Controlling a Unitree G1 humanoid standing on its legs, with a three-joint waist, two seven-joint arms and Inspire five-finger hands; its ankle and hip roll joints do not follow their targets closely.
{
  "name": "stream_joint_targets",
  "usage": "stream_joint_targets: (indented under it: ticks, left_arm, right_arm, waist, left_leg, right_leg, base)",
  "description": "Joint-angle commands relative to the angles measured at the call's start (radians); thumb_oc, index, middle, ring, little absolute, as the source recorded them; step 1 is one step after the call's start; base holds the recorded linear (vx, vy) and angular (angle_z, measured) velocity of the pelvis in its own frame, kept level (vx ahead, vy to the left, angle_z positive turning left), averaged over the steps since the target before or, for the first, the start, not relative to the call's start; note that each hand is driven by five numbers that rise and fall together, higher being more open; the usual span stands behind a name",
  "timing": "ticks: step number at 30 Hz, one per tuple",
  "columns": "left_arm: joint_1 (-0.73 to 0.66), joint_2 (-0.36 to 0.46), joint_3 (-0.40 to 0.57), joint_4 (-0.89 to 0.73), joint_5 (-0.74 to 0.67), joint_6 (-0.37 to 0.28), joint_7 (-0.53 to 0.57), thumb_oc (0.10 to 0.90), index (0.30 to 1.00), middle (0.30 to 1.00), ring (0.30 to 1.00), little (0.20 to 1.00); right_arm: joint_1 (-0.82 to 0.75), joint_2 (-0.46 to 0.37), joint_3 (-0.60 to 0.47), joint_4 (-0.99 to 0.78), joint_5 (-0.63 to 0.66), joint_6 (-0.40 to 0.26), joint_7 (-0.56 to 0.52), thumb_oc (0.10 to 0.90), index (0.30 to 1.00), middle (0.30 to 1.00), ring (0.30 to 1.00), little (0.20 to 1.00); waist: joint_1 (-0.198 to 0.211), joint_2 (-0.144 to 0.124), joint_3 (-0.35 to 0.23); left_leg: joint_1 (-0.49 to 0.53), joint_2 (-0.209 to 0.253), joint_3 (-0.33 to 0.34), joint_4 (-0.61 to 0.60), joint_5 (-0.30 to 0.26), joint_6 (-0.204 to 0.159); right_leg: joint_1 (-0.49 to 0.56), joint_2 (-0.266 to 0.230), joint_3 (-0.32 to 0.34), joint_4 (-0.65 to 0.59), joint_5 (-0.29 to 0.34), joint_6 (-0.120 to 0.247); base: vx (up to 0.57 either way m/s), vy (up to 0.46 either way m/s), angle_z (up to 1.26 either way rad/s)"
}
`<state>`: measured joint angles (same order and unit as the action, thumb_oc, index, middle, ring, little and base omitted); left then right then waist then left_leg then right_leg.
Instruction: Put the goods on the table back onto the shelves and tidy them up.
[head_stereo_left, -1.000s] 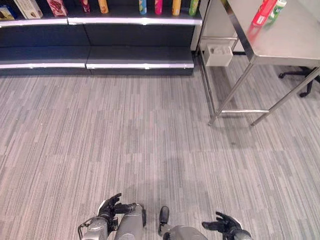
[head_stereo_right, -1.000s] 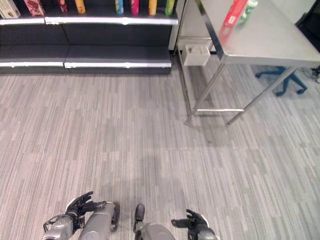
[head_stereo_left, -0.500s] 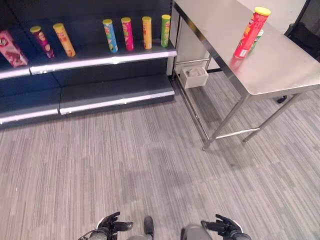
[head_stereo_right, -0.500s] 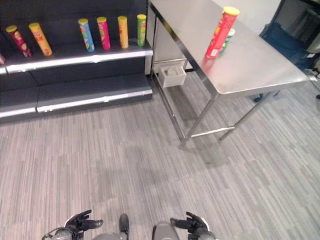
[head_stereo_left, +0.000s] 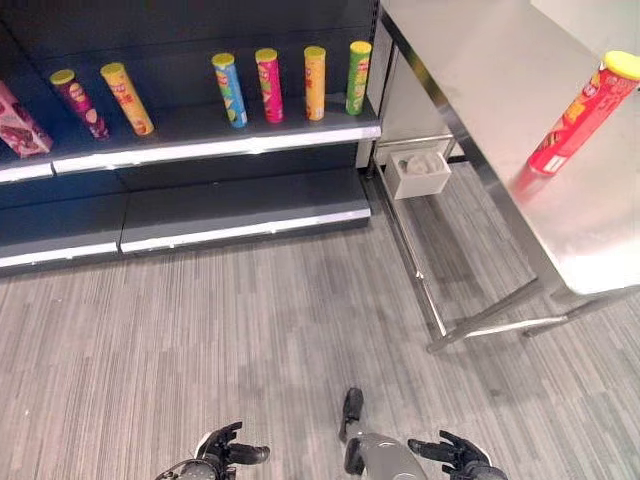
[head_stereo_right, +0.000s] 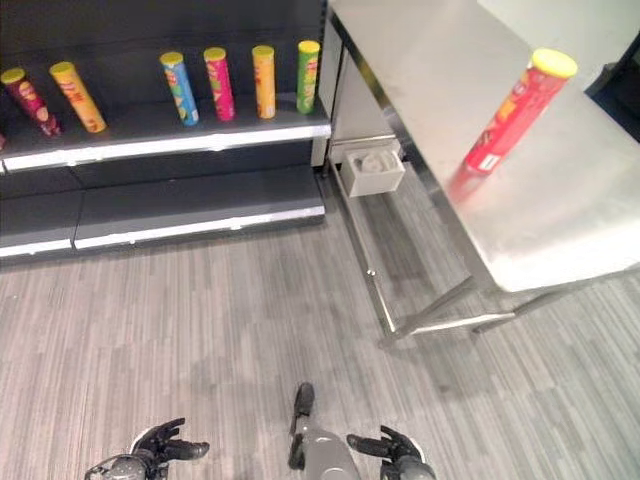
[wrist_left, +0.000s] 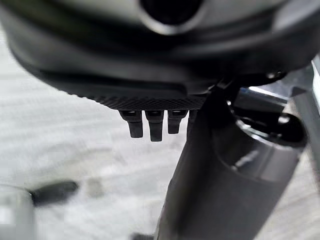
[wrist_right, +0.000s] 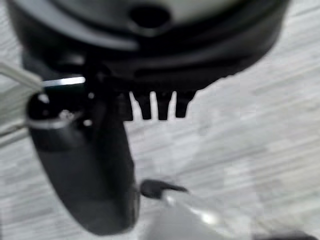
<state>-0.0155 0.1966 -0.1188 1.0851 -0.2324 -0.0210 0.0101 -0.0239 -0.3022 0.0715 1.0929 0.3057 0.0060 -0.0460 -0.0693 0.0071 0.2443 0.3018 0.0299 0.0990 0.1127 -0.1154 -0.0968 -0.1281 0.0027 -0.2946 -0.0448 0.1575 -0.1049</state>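
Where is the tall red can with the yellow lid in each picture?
Left eye view: the red can stands on the steel table, far right.
Right eye view: it stands on the table, upper right, further in from the edge.
Wrist views: floor beyond each hand.
Shared landmark: the green can at the shelf's right end.

Dark two-tier shelf unit (head_stereo_left: 240, 205) sits at 11–12 o'clock, stainless steel table (head_stereo_left: 560, 215) at 2 o'clock, touching the unit's right end. Upper shelf, left to right: pink packet (head_stereo_left: 20, 120), maroon tube (head_stereo_left: 78, 102), orange tube (head_stereo_left: 127, 97), then well apart a close row of blue tube (head_stereo_left: 229, 90), pink tube (head_stereo_left: 268, 84), yellow tube (head_stereo_left: 315, 82), green tube (head_stereo_left: 358, 77). Tall red tube can (head_stereo_left: 582, 112) stands upright on the table. White box (head_stereo_left: 418, 171) under the table's far end. Left hand (head_stereo_left: 222, 452) at 7 o'clock, right hand (head_stereo_left: 455, 455) at 5 o'clock, above grey striped floor (head_stereo_left: 250, 330).
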Motion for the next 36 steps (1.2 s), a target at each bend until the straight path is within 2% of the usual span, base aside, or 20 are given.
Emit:
stream_joint_targets:
  ticks: [1,2,3,6,7,8,9,10,12,14,17,21,25,26,27,28,29,30,33,36]
  left_arm:
    - [-0.026,0.061,-0.030,-0.040,0.009,-0.039,0.006,0.800,0.900,0.900,0.900,0.900]
    - [-0.022,0.063,-0.040,-0.065,0.002,-0.038,0.001,0.800,0.900,0.900,0.900,0.900]
    - [-0.023,0.065,-0.050,-0.111,-0.019,-0.034,0.006,0.800,0.900,0.900,0.900,0.900]
    - [-0.028,0.064,-0.058,-0.114,-0.018,-0.032,0.007,0.800,0.900,0.900,0.900,0.900]
    - [-0.033,0.060,-0.064,-0.119,-0.017,-0.032,0.004,0.800,0.900,0.900,0.900,0.900]
    - [-0.033,0.061,-0.064,-0.119,-0.017,-0.032,0.004,0.800,0.900,0.900,0.900,0.900]
    - [-0.031,0.060,-0.070,-0.125,-0.013,-0.032,0.002,0.800,0.900,0.900,0.900,0.900]
    - [-0.031,0.060,-0.070,-0.125,-0.013,-0.032,0.002,0.800,0.900,0.900,0.900,0.900]
    - [-0.028,0.058,-0.076,-0.124,-0.007,-0.031,0.001,0.800,0.900,0.900,0.900,0.900]
    - [-0.043,0.045,-0.085,-0.092,-0.014,-0.039,0.010,0.800,0.900,0.900,0.900,0.900]
    - [-0.041,0.041,-0.086,-0.079,-0.014,-0.041,0.010,0.800,0.900,0.900,0.900,0.900]
    - [-0.057,0.057,-0.082,-0.065,-0.014,-0.043,0.015,0.800,0.900,0.900,0.900,0.900]
    - [-0.078,0.083,-0.064,-0.078,-0.029,-0.039,0.025,0.800,0.900,0.900,0.900,0.900]
    - [-0.094,0.095,-0.057,-0.083,-0.046,-0.041,0.034,0.800,0.900,0.900,0.900,0.900]
    - [-0.099,0.103,-0.052,-0.082,-0.050,-0.041,0.038,0.800,0.900,0.900,0.900,0.900]
    - [-0.101,0.106,-0.051,-0.080,-0.052,-0.042,0.040,0.800,0.900,0.900,0.900,0.900]
    - [-0.105,0.111,-0.044,-0.080,-0.052,-0.044,0.045,0.800,0.900,0.900,0.900,0.900]
    - [-0.115,0.118,-0.048,-0.066,-0.054,-0.043,0.049,0.800,0.900,0.900,0.900,0.900]
    - [-0.107,0.105,-0.040,-0.053,-0.047,-0.050,0.043,0.800,0.900,0.900,0.900,0.900]
    - [-0.096,0.106,-0.038,-0.063,-0.045,-0.048,0.036,0.800,0.900,0.900,0.900,0.900]
  right_arm:
    - [0.003,-0.044,0.025,-0.040,-0.002,-0.032,-0.001,0.800,0.900,0.900,0.900,0.900]
    - [0.006,-0.052,0.029,-0.049,-0.003,-0.032,0.004,0.800,0.900,0.900,0.900,0.900]
    - [-0.004,-0.069,0.041,-0.065,-0.007,-0.028,0.001,0.800,0.900,0.900,0.900,0.900]
    - [-0.014,-0.078,0.042,-0.061,-0.005,-0.023,-0.005,0.800,0.900,0.900,0.900,0.900]
    - [-0.020,-0.080,0.046,-0.066,0.000,-0.025,-0.007,0.800,0.900,0.900,0.900,0.900]
    - [-0.020,-0.080,0.046,-0.066,0.000,-0.025,-0.007,0.800,0.900,0.900,0.900,0.900]
    - [-0.019,-0.084,0.052,-0.073,-0.005,-0.028,-0.006,0.800,0.900,0.900,0.900,0.900]
    - [-0.019,-0.083,0.052,-0.073,-0.005,-0.028,-0.006,0.800,0.900,0.900,0.900,0.900]
    - [-0.020,-0.088,0.062,-0.075,-0.017,-0.029,-0.008,0.800,0.900,0.900,0.900,0.900]
    - [-0.029,-0.088,0.069,-0.059,-0.030,-0.033,-0.014,0.800,0.900,0.900,0.900,0.900]
    - [-0.031,-0.082,0.069,-0.048,-0.042,-0.031,-0.010,0.800,0.900,0.900,0.900,0.900]
    - [-0.041,-0.055,0.062,-0.032,-0.036,-0.024,-0.008,0.800,0.900,0.900,0.900,0.900]
    - [-0.059,-0.037,0.059,-0.018,-0.039,-0.015,-0.005,0.800,0.900,0.900,0.900,0.900]
    - [-0.076,-0.032,0.049,-0.003,-0.024,-0.016,-0.012,0.800,0.900,0.900,0.900,0.900]
    - [-0.077,-0.028,0.044,0.006,-0.022,-0.015,-0.017,0.800,0.900,0.900,0.900,0.900]
    - [-0.073,-0.024,0.039,0.012,-0.019,-0.015,-0.020,0.800,0.900,0.900,0.900,0.900]
    - [-0.067,-0.023,0.023,0.041,-0.020,-0.013,-0.028,0.800,0.900,0.900,0.900,0.900]
    - [-0.065,-0.027,0.007,0.068,-0.006,-0.014,-0.033,0.800,0.900,0.900,0.900,0.900]
    - [-0.027,-0.046,-0.071,0.111,0.029,-0.007,-0.041,0.800,0.900,0.900,0.900,0.900]
    - [0.003,-0.081,-0.151,0.118,0.077,-0.012,-0.057,0.800,0.900,0.900,0.900,0.900]
  waist:
    - [-0.005,-0.028,0.011]
    - [-0.001,-0.030,0.021]
    - [0.016,-0.047,0.069]
    - [0.023,-0.051,0.082]
    - [0.039,-0.046,0.086]
    - [0.039,-0.049,0.084]
    - [0.050,-0.037,0.079]
    - [0.050,-0.040,0.078]
    - [0.074,-0.007,0.071]
    - [0.085,0.012,0.060]
    - [0.081,0.023,0.039]
    - [0.077,0.006,0.016]
    - [0.080,-0.001,0.032]
    - [0.077,0.002,0.057]
    - [0.080,0.005,0.060]
    - [0.081,0.005,0.059]
    - [0.088,0.001,0.053]
    - [0.079,-0.002,0.053]
    - [0.061,-0.042,0.025]
    - [0.038,-0.052,0.017]
  left_leg:
    - [-0.113,0.015,-0.008,-0.031,-0.033,0.023]
    - [-0.178,0.030,-0.011,0.156,0.019,-0.002]
    - [-0.333,0.039,-0.038,0.477,0.134,-0.014]
    - [-0.415,0.050,-0.015,0.520,0.128,-0.003]
    - [-0.460,0.076,0.017,0.410,0.100,0.010]
    - [-0.459,0.073,0.019,0.404,0.104,0.011]
    - [-0.459,0.095,0.025,0.205,0.114,0.011]
    - [-0.457,0.092,0.026,0.197,0.120,0.012]
    - [-0.458,0.092,-0.045,-0.033,0.220,-0.004]
    - [-0.472,0.076,-0.156,-0.152,0.270,-0.038]
    - [-0.433,0.063,-0.171,-0.148,0.248,-0.031]
    - [-0.402,0.033,-0.125,-0.122,0.193,0.012]
    - [-0.386,0.013,-0.060,-0.098,0.141,0.061]
    - [-0.392,0.018,-0.030,-0.089,0.135,0.075]
    - [-0.389,0.023,-0.017,-0.094,0.130,0.076]
    - [-0.382,0.026,-0.005,-0.099,0.126,0.073]
    - [-0.371,0.038,0.021,-0.112,0.119,0.060]
    - [-0.366,0.043,0.027,-0.118,0.117,0.053]
    - [-0.362,0.043,0.055,-0.121,0.123,0.040]
    - [-0.341,0.061,0.062,-0.131,0.124,0.026]
  right_leg:
    - [0.052,-0.124,0.012,-0.032,-0.031,0.268]
    - [0.098,-0.106,0.013,-0.030,-0.070,0.233]
    - [0.155,-0.094,0.019,-0.032,-0.115,0.186]
    - [0.179,-0.091,0.024,-0.040,-0.132,0.179]
    - [0.201,-0.089,0.044,-0.043,-0.151,0.191]
    - [0.199,-0.092,0.044,-0.043,-0.150,0.192]
    - [0.207,-0.092,0.054,-0.043,-0.165,0.209]
    - [0.205,-0.095,0.054,-0.043,-0.165,0.210]
    - [0.226,-0.073,0.076,-0.043,-0.188,0.216]
    - [0.263,-0.061,0.122,-0.043,-0.218,0.222]
    - [0.282,-0.080,0.163,-0.043,-0.229,0.232]
    - [0.256,-0.141,0.224,0.017,-0.237,0.256]
    - [0.127,-0.172,0.264,0.210,-0.222,0.292]
    - [0.043,-0.182,0.243,0.309,-0.186,0.303]
    - [0.026,-0.201,0.207,0.321,-0.180,0.301]
    - [0.032,-0.224,0.162,0.301,-0.170,0.302]
    - [0.046,-0.276,0.072,0.220,-0.147,0.298]
    - [0.058,-0.273,0.046,0.162,-0.145,0.291]
    - [0.108,-0.258,0.058,0.025,-0.083,0.320]
    - [0.132,-0.239,0.066,-0.007,-0.083,0.320]
  base:
    - [0.12,-0.171,-0.22]
    - [0.24,-0.406,-0.21]
    - [0.27,-0.439,-0.15]
    - [0.16,-0.108,-0.31]
    - [0.16,0.026,-0.44]
    - [0.32,0.110,-0.53]
    - [0.16,0.086,-0.64]
    - [0.27,0.153,-0.70]
    - [0.25,0.150,-0.53]
    - [0.37,0.224,-0.44]
    - [0.28,0.264,-1.07]
    - [0.17,0.269,-0.77]
    - [0.02,0.237,-0.62]
    - [-0.09,0.212,-0.55]
    - [-0.08,0.142,-0.68]
    - [0.01,0.005,-0.66]
    - [0.06,-0.063,-0.73]
    - [0.07,-0.090,-0.55]
    - [0.09,-0.112,-0.19]
    - [0.09,-0.105,-0.07]
